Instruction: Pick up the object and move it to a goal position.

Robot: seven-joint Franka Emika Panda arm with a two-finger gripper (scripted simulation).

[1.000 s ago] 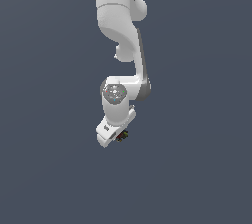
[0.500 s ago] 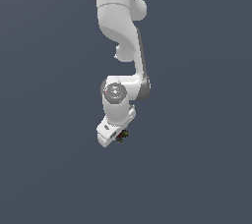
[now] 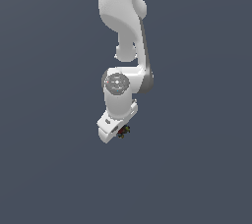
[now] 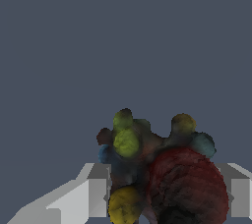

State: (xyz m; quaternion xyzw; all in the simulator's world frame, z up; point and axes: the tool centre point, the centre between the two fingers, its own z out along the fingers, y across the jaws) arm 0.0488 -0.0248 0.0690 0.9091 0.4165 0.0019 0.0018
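Observation:
The object (image 4: 157, 169) is a lumpy cluster mottled dark red, olive-yellow, blue and black. It fills the gap between my two grey fingers (image 4: 93, 196) in the wrist view, pressed from both sides. In the exterior view the object (image 3: 123, 130) shows as a tiny dark speck under the white hand, held by my gripper (image 3: 120, 132), which is shut on it. The arm hangs down from the top of that view.
Only a plain dark grey-blue surface (image 3: 197, 169) surrounds the arm, with no other objects, edges or markers in either view.
The hand with the object has drifted slightly upward in the exterior view over the last second. The grip is unchanged.

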